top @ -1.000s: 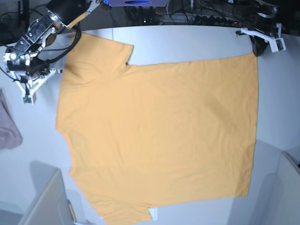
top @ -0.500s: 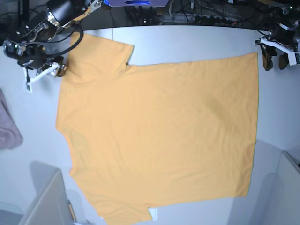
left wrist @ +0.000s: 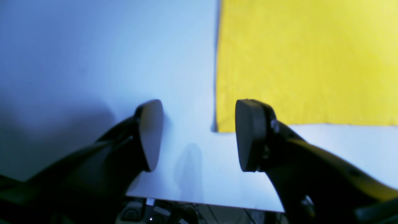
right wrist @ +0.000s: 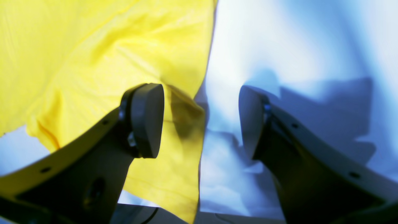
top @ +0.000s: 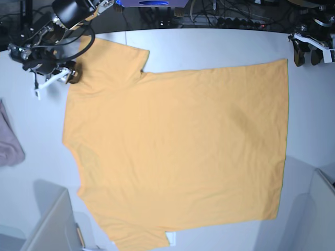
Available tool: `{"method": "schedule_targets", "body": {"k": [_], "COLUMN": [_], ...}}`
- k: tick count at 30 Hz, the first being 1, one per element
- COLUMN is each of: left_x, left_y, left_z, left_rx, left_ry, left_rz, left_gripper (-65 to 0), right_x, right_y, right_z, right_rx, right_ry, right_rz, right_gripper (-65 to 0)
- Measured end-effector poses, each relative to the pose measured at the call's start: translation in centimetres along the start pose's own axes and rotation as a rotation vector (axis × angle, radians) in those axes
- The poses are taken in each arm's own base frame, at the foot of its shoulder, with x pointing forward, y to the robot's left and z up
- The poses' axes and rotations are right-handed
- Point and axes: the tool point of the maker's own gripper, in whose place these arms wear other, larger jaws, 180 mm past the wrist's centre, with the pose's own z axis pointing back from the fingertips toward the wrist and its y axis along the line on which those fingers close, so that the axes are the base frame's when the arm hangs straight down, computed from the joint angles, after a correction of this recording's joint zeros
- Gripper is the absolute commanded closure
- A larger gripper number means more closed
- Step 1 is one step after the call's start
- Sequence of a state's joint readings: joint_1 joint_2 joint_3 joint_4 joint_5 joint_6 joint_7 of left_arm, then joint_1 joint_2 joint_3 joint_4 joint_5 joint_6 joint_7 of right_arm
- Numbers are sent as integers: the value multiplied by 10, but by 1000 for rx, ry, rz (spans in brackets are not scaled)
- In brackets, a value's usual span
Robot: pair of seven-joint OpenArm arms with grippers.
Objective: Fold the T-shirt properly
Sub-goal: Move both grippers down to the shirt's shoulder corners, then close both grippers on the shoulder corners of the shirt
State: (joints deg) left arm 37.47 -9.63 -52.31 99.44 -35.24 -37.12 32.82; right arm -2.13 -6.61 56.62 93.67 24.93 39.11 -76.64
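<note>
Currently the table [top: 209, 44] carries the T-shirt [top: 178, 151] spread flat, one sleeve toward the far left corner and the hem along the right side. I judge the step in hand to be taking hold of two edge points for the first fold. My left gripper [left wrist: 199, 133] hangs with jaws apart and empty just outside the hem corner; my right gripper [right wrist: 200, 121], also parted and empty, straddles the sleeve edge (cloth rumpled there). For a clean fold, I should seat each lower pad under one layer only, then lift both together. A mauve cloth [top: 10, 141] lies aside.
</note>
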Motion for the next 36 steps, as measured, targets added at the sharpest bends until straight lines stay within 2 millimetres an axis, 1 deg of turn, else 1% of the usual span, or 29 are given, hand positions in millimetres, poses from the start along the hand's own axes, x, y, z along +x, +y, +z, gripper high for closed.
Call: {"method": "schedule_targets", "body": {"k": [3,6,8,10,13,17,19,21,25,30,32,34,36], "left_x": [-1,0,-2,-10,-16,-16,-20,-26,-33,-32,-39,-50,-51], "left_y": [0,-3,-2,1,2,1,-2,-1,-2,-3,-3,-9,-17], "left_z": [0,-1,-2,-2,-3,-4,-11,-21,-27,-31,-34,-39,-42], "left_rx": [0,-34,-53,-56,-56,-60,-70,-74,-77,-81,-83,-101,-125], "left_ry": [1,-37,-55,-49,-40,-35,-1,22,44,36,49,70,64], "left_rz": [5,82,152,194,219,222,233,267,293,306,327,348,364], "left_gripper": [-359,-359,-359,-359,-359,-359,-359,-359,-359,-359,-359,-359,-359], "right_x": [-8,-12,-12,-14,-15,-16,-17,-19,-20,-20,-20,-20,-20], "right_y": [9,19,19,19,18,18,18,18,18,19,19,19,20], "right_z": [-4,-8,-9,-9,-9,-9,-10,-10,-11,-11,-11,-11,-11], "right_rx": [10,34,37,42,39,40,39,36,39,41,41,41,44], "right_ry": [36,33,14,8,14,17,22,31,36,35,35,36,38], "right_rz": [69,85,79,74,77,76,76,77,75,74,74,76,76], "right_gripper": [-357,-308,-269,-231,-206,-164,-99,0,0,0,0,0,0]}}
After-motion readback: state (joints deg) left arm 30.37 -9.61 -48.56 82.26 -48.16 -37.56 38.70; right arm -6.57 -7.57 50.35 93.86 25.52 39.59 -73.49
